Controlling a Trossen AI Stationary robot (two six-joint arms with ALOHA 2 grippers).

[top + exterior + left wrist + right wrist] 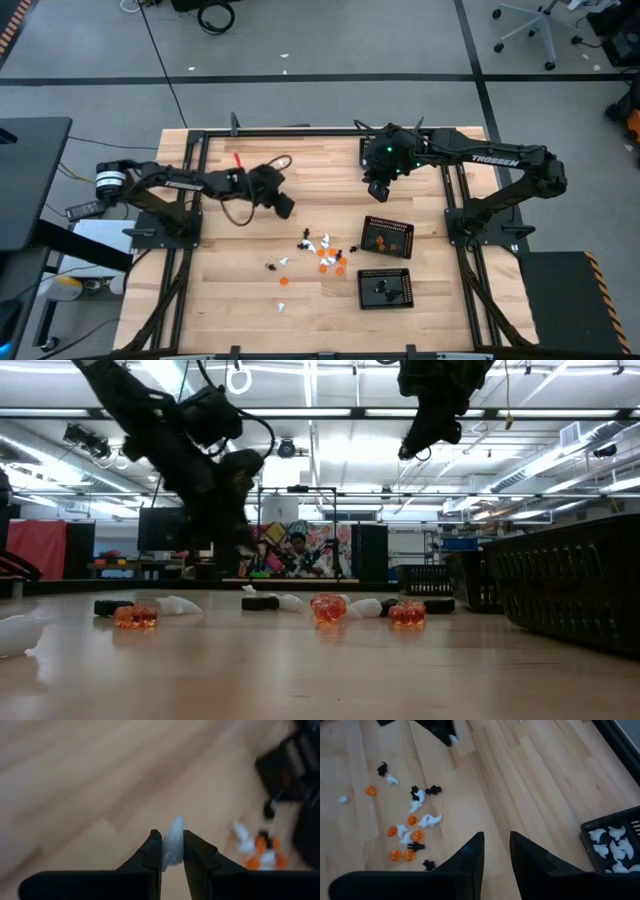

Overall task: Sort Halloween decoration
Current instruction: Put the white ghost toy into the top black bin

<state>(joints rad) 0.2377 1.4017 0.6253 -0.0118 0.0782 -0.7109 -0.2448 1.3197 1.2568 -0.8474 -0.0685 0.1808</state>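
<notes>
Small white, orange and black Halloween decoration figures (pixel 320 255) lie scattered on the wooden table near its middle, and the right wrist view shows them too (pixel 412 825). My left gripper (pixel 287 210) hangs just left of the pile, shut on one white figure (pixel 172 842). My right gripper (pixel 377 193) is raised over the far right part of the table. Its fingers (pixel 496 836) stand apart with nothing between them. My left gripper pinches the white figure between its two fingertips (pixel 156 851). The figure's upper part (pixel 175 827) sticks out past the tips. The fingers slant down toward the table, and the figure is lifted clear of the wood.
Right of the pile stand a black mesh tray (pixel 387 237) with orange figures and, nearer the front, another (pixel 386 288) with black ones. A third tray (pixel 612 845) holds white figures. A black frame (pixel 300 132) runs around the table.
</notes>
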